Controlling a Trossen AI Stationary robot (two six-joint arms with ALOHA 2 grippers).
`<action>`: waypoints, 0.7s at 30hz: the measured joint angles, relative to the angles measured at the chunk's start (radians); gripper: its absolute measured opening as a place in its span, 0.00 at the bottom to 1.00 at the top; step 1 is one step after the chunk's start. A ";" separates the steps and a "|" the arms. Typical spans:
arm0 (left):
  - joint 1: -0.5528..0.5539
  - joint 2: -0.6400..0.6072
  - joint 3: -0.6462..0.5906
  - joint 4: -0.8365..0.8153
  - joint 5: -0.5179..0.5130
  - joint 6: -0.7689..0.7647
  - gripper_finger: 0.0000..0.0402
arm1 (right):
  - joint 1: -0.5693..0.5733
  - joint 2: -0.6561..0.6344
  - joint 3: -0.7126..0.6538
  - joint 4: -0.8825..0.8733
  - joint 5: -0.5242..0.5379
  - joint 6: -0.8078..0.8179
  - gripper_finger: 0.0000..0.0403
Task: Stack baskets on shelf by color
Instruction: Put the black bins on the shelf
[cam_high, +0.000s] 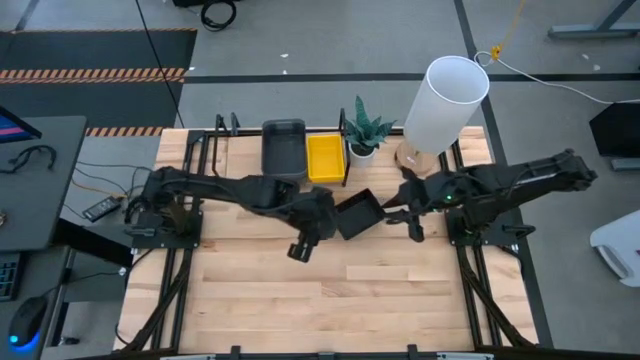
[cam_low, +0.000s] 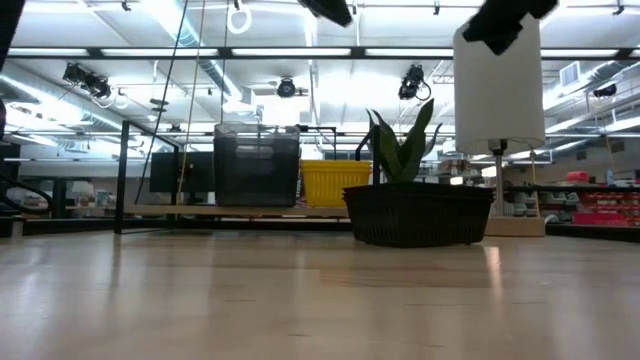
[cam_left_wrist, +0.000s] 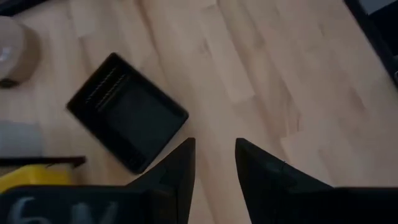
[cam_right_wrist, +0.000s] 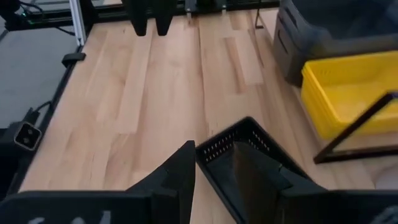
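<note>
A black basket (cam_high: 358, 213) rests flat on its bottom on the wooden tabletop, also in the low view (cam_low: 415, 215) and both wrist views (cam_left_wrist: 127, 121) (cam_right_wrist: 239, 155). On the shelf (cam_high: 250, 150) along the far edge stand a dark grey basket (cam_high: 283, 148) and a yellow basket (cam_high: 325, 158). My left gripper (cam_high: 300, 248) (cam_left_wrist: 214, 155) hovers open, high over the table, just to the near-left of the black basket. My right gripper (cam_high: 415, 230) (cam_right_wrist: 214, 171) hovers open to the basket's right, also well above it. Neither touches anything.
A small plant in a white pot (cam_high: 362, 135) and a tall white lamp shade (cam_high: 445, 100) on a wooden base stand at the shelf's right end. Black shelf posts and rails (cam_right_wrist: 354, 130) frame the yellow basket (cam_right_wrist: 351, 93). Bare tabletop (cam_high: 330, 300) spreads toward the near edge.
</note>
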 joint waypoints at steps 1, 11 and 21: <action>0.011 0.012 0.000 0.012 0.023 0.003 0.30 | 0.007 -0.021 -0.023 0.003 0.009 0.002 0.28; 0.104 0.165 0.000 0.111 0.288 0.011 0.30 | 0.027 -0.273 -0.300 0.222 0.030 0.003 0.28; 0.137 0.280 0.000 0.173 0.272 0.068 0.31 | 0.028 -0.502 -0.544 0.418 0.015 0.081 0.28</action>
